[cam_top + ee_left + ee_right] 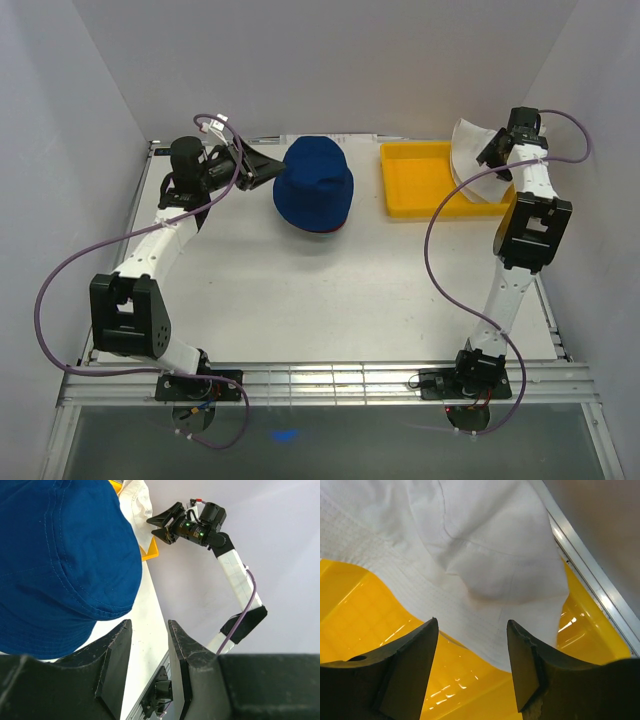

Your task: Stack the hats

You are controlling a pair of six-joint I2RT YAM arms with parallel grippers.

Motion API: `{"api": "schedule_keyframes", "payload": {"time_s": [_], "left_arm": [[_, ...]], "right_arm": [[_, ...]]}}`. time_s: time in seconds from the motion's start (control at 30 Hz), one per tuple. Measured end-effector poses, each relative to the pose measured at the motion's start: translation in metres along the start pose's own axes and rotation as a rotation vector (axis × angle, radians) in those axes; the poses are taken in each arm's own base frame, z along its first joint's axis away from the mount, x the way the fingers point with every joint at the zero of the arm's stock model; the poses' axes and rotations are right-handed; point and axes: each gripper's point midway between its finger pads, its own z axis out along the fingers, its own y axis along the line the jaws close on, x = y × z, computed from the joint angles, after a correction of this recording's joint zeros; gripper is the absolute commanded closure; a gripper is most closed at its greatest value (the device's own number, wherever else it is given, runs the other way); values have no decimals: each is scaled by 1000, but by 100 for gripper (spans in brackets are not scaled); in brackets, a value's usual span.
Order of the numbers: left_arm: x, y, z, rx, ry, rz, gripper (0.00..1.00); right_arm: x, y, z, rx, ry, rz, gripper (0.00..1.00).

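Wide pale table (330, 300) here, and its whole near half lies bare between the two arms, so there's plenty of room to swing. Up at the far middle sits the navy hat (313, 185), crown up, with a sliver of a dark red hat (322, 232) peeking out under its near brim. To its right, and apart from it, the yellow tray (400, 185) hugs the far edge, close to the right wall. The white hat (478, 172) is slumped over the tray's far right corner, its brim spilling inside and past the rim. The left gripper (150, 627) hangs just beside the navy hat's left brim, fingers parted, only bare table between them. The right gripper (472, 625) hovers at the white hat with fingers spread; the brim's edge shows in the gap, not pinched.
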Motion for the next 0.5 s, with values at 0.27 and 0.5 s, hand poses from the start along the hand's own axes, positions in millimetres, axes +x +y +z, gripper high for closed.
{"api": "schedule_keyframes", "payload": {"time_s": [0.27, 0.5], "left_arm": [[0, -2, -1, 4, 2, 3, 54], [1, -2, 0, 3, 5, 1, 54]], "right_arm": [[-13, 0, 8, 14, -58, 21, 38], [0, -4, 29, 30, -33, 25, 41]]}}
